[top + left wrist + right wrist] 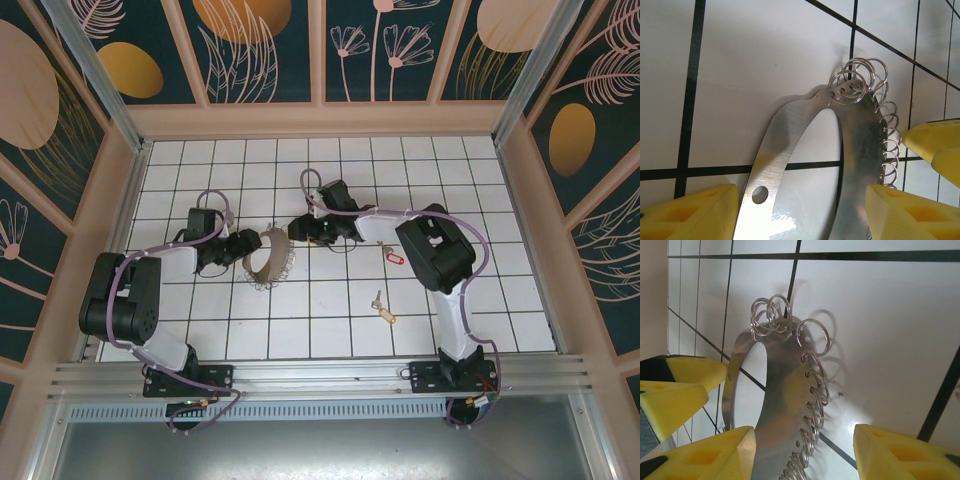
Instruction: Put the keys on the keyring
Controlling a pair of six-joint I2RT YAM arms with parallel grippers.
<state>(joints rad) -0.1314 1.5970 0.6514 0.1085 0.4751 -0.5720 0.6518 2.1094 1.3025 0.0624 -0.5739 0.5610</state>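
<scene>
On a white gridded table [330, 335], the left end effector [801, 210] reaches in from the left, its yellow pads [695, 215] set wide on either side of the keyring [787, 130]; whether they pinch it cannot be told. The keyring, left of the table's centre and lying flat, is a broad hoop of polished grey metal. One edge is punched with holes and strung with small wire rings [857, 85], which bunch at one end. The right end effector [805, 450] meets it from the opposite side, spread open astride the fringed band, with one pad clear of it. Further right, well apart from the hoop, the red-tagged key [392, 257] and tan-tagged key [383, 311] lie flat on the tiles.
</scene>
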